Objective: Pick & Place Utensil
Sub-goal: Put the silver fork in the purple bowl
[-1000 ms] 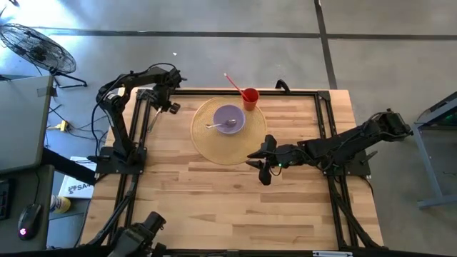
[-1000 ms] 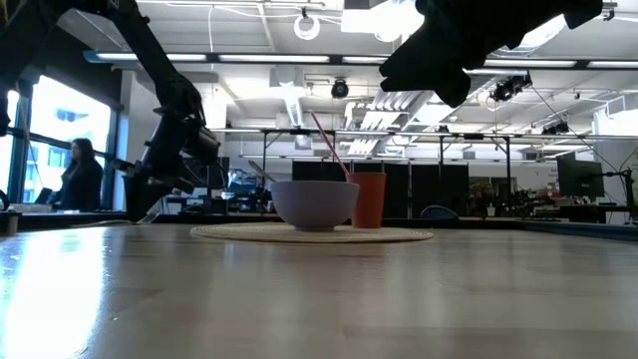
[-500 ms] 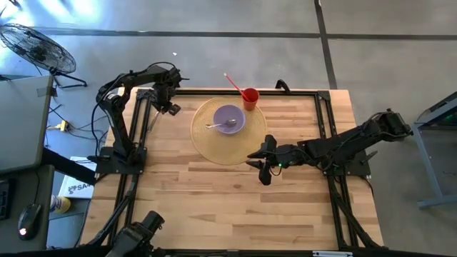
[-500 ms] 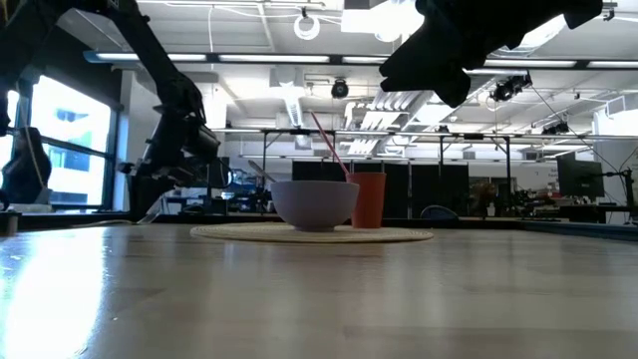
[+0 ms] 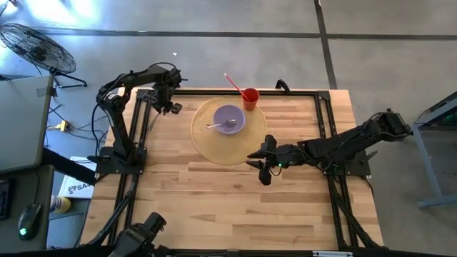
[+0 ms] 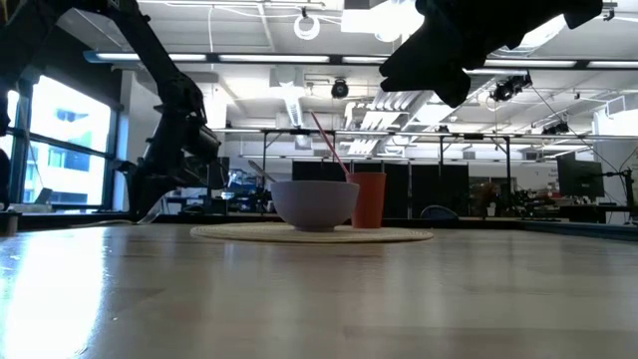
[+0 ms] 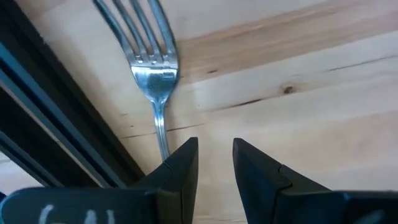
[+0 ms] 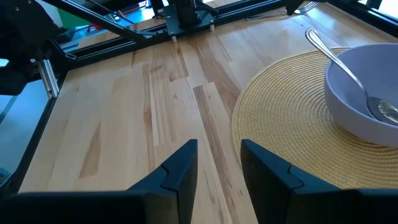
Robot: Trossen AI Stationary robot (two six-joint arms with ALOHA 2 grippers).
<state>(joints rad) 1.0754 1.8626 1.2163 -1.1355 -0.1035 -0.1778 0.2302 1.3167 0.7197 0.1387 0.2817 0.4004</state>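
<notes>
Left gripper [image 5: 166, 107] is hovering at the table's far-left corner; your fork [image 7: 151, 65] is lying right there.

High view: right gripper [image 5: 258, 163] is waiting mid-table beside the mat [image 5: 214, 146], which is carrying a bowl [image 5: 229, 118] with a spoon [image 5: 218, 125] in it; a cup [image 5: 250, 98] is standing just behind.
Low view: you are seeing the bowl and cup on the mat.
Left wrist view: jaws are standing slightly apart, the fork handle passing just beside one finger [image 7: 180, 171].
Right wrist view: jaws are apart, holding nothing.
</notes>
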